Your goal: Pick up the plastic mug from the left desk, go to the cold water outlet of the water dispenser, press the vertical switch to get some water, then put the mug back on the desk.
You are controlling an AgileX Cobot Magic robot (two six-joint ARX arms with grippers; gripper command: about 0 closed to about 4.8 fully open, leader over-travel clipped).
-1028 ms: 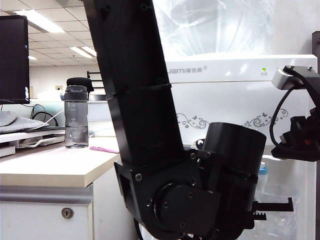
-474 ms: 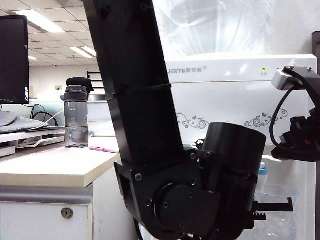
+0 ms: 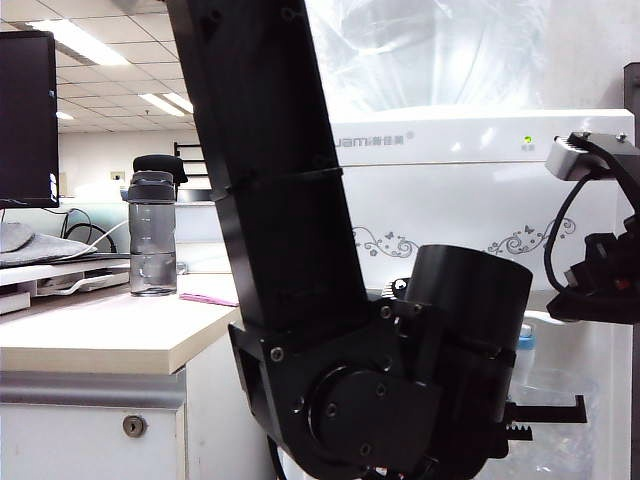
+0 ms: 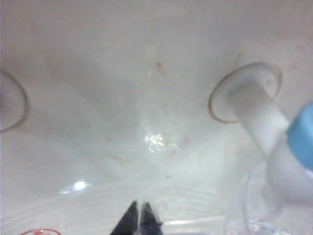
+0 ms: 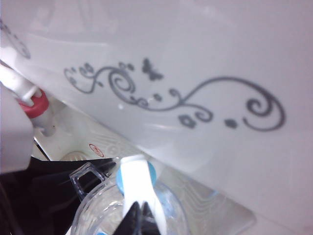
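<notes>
The clear plastic mug (image 5: 100,208) hangs under the cold water outlet (image 4: 299,139), the tap with the light-blue collar, in the recess of the white water dispenser (image 3: 460,190). My left gripper (image 4: 139,219) is shut on the mug's thin handle (image 5: 84,180); in the exterior view it (image 3: 560,410) reaches in low from the big black arm. My right gripper (image 5: 139,215) is shut, its tips resting against the white vertical switch (image 5: 139,183) above the mug. The left desk (image 3: 100,340) stands to the left. Whether water is flowing I cannot tell.
A smoky-grey bottle (image 3: 152,235) with a black cap and a pink item (image 3: 208,298) are on the desk, with a dark monitor (image 3: 25,120) behind. The red-collared tap (image 5: 33,105) sits beside the blue one. My left arm's black link (image 3: 280,200) fills the middle of the exterior view.
</notes>
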